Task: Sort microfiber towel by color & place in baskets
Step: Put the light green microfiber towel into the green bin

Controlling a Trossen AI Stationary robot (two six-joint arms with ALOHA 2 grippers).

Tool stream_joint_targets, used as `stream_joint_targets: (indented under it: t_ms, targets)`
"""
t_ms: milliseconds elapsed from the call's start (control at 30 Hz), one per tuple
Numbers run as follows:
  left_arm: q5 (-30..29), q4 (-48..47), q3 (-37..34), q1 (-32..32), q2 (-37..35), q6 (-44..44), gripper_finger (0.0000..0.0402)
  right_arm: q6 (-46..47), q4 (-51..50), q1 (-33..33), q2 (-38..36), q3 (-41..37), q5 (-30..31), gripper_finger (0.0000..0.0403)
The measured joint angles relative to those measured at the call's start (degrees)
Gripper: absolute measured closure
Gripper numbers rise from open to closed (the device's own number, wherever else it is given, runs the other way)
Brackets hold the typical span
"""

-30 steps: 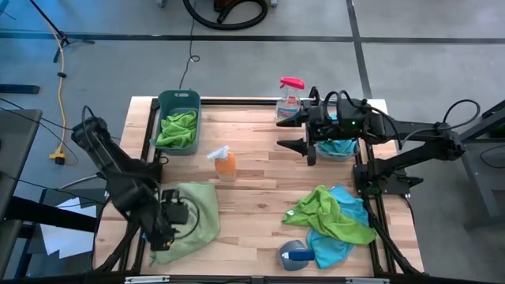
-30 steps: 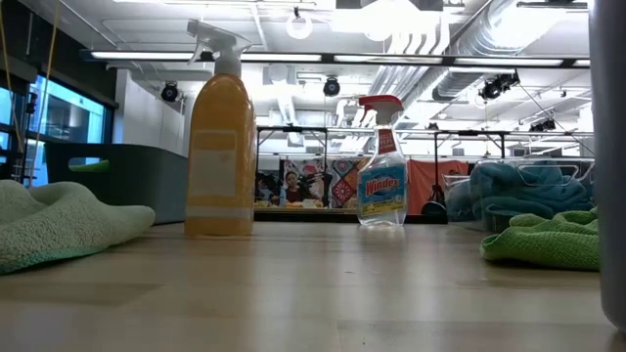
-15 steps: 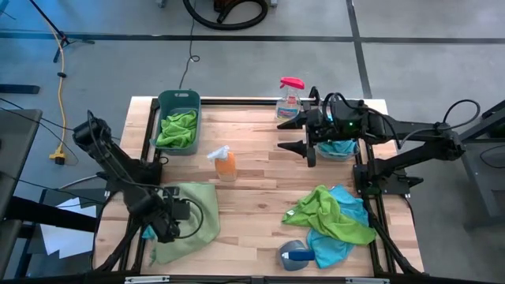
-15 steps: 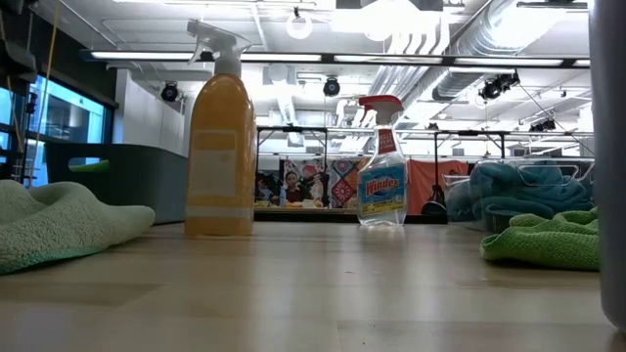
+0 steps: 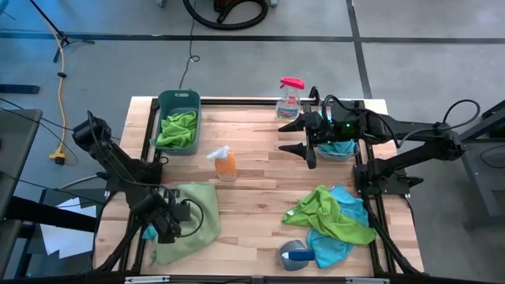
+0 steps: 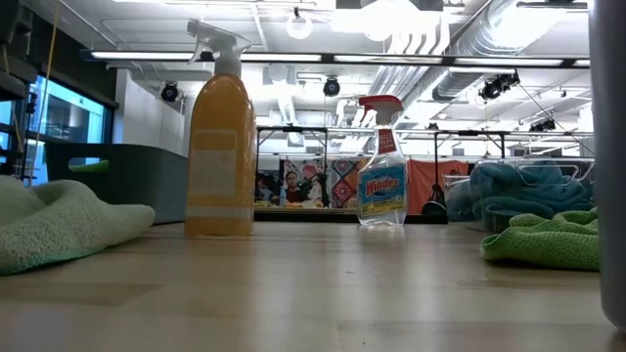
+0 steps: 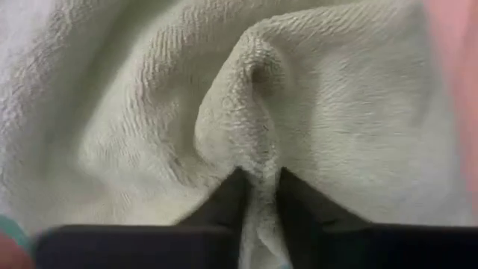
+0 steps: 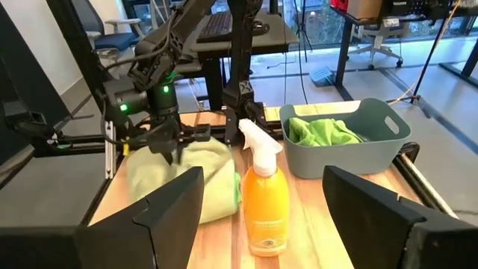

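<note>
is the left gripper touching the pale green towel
Touching. In the left wrist view the left gripper has its jaws closed on a pinched ridge of the pale green towel, with cloth pressed between them and no gap.

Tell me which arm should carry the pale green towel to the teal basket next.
Left. The left gripper is already shut on a fold of the pale green towel, on the teal basket's side of the table. The right gripper hangs open near the clear basket, far across.

Clear basket (image 5: 341,147) mostly hidden under right claw (image 5: 293,136); a blue towel is inside.
</note>
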Motion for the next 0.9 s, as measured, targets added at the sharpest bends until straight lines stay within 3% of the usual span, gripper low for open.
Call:
stream_joint_targets:
  t_ms: [67,233,533,900]
  targets:
    - [0.80,1.30,0.00,0.37,-0.76,-1.14,0.0387,-0.46,0.02,0.00,0.00,0.00,0.00,0.0132]
    - [2.41,-0.71,3.79,1.48,-5.01,-2.67,0.0397,-0.50,0.02,0.01,0.00,0.00,-0.01,0.0132]
    - [-0.14,-12.01,19.91,4.43,-16.08,2.13,0.0401,-0.58,0.04,0.00,0.00,0.00,0.00,0.0132]
    - [-0.05,-11.62,31.61,9.22,-21.33,-0.77,0.0401,-0.41,0.15,0.00,0.00,0.00,0.00,0.0132]
